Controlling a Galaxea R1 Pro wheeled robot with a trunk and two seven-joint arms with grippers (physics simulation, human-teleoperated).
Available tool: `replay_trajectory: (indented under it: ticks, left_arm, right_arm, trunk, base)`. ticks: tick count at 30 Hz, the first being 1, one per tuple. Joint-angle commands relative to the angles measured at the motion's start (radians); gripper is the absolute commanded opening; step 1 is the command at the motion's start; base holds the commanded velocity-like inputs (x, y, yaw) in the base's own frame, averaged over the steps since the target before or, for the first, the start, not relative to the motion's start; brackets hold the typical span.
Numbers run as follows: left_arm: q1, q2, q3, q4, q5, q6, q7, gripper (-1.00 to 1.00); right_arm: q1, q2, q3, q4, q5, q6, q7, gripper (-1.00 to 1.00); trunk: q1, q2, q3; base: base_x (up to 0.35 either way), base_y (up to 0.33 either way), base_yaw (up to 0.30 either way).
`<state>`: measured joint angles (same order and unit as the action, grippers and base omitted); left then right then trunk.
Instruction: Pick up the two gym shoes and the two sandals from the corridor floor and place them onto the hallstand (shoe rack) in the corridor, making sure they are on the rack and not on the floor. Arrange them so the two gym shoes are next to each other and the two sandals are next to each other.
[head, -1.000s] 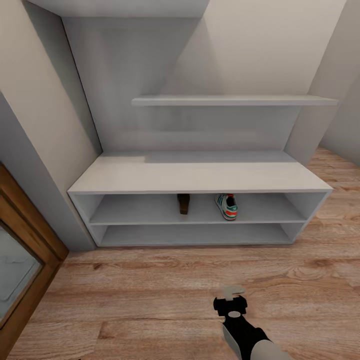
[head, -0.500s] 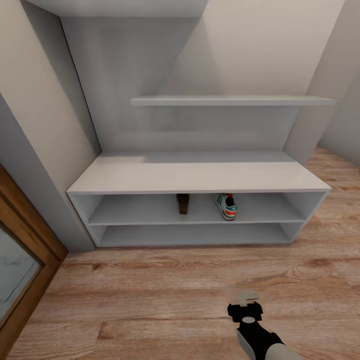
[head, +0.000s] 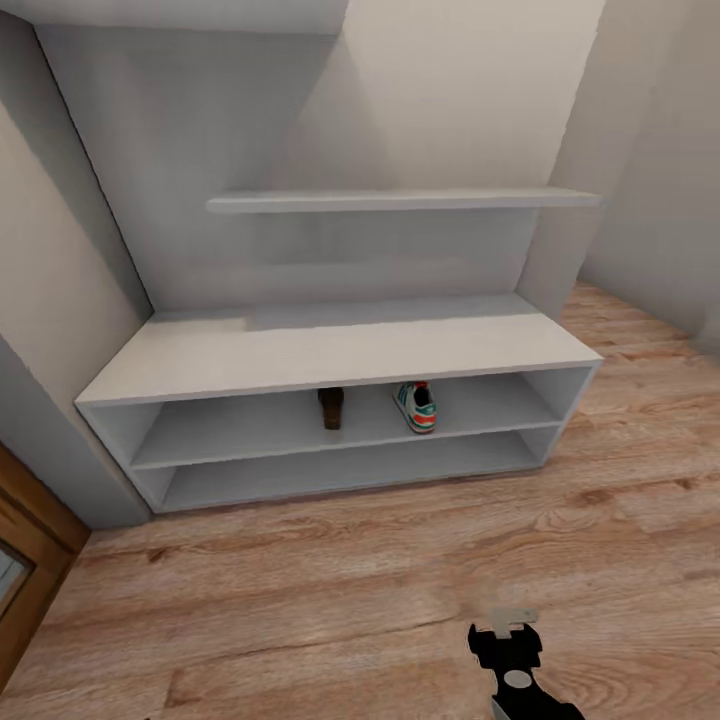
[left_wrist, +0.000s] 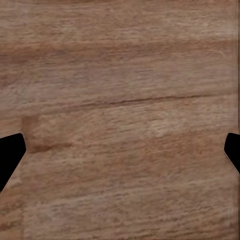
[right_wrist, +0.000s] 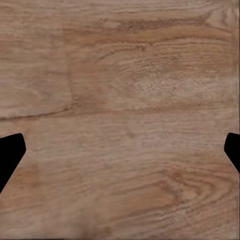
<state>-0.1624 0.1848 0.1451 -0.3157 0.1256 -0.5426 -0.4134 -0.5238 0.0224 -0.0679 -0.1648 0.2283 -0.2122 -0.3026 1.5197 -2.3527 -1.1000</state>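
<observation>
Now we note the view has swung right since earlier; shoes unmoved. Hallstand (head: 330, 352): brown sandal (head: 331, 407) and striped gym shoe (head: 417, 406) mid upper shelf, apart. Right gripper (head: 512, 620) over corridor floor (head: 300, 600), fingers (right_wrist: 11, 150) spread; left gripper (left_wrist: 120, 150) likewise.

No readable text, labels or numbers on anything visible.

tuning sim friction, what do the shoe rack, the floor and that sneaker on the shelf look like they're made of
The shoe rack looks like matte white-grey painted board: flat, even panels, no grain or gloss. The floor looks like light brown wood planking, with grain, knots and plank seams, low sheen. The sneaker seems white leather or synthetic with green stripes and a red-orange patch; too small to tell for certain.
</observation>
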Motion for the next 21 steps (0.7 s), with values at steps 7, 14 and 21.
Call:
replay_trajectory:
  ticks: [7, 14, 21]
  left_arm:
    - [0.0, -0.003, 0.002, 0.0, 0.018, -0.002, 0.061, 1.0]
    - [0.0, -0.007, 0.001, 0.0, 0.023, -0.006, 0.174, 1.0]
    - [0.0, -0.01, 0.004, 0.0, 0.026, -0.007, 0.196, 1.0]
  right_arm:
    - [0.03, -0.011, -0.007, 0.005, 0.01, -0.047, -0.003, 1.0]
    - [0.061, -0.013, -0.019, 0.004, -0.008, -0.136, -0.004, 1.0]
    - [0.082, -0.054, -0.043, 0.005, -0.092, -0.215, -0.004, 1.0]
  trunk:
    - [0.0, 0.0, -0.001]
    - [0.0, 0.0, -0.001]
    - [0.0, 0.0, -0.001]
  base:
    - [0.0, 0.0, -0.297]
    - [0.0, 0.0, -0.3]
    - [0.0, 0.0, -0.3]
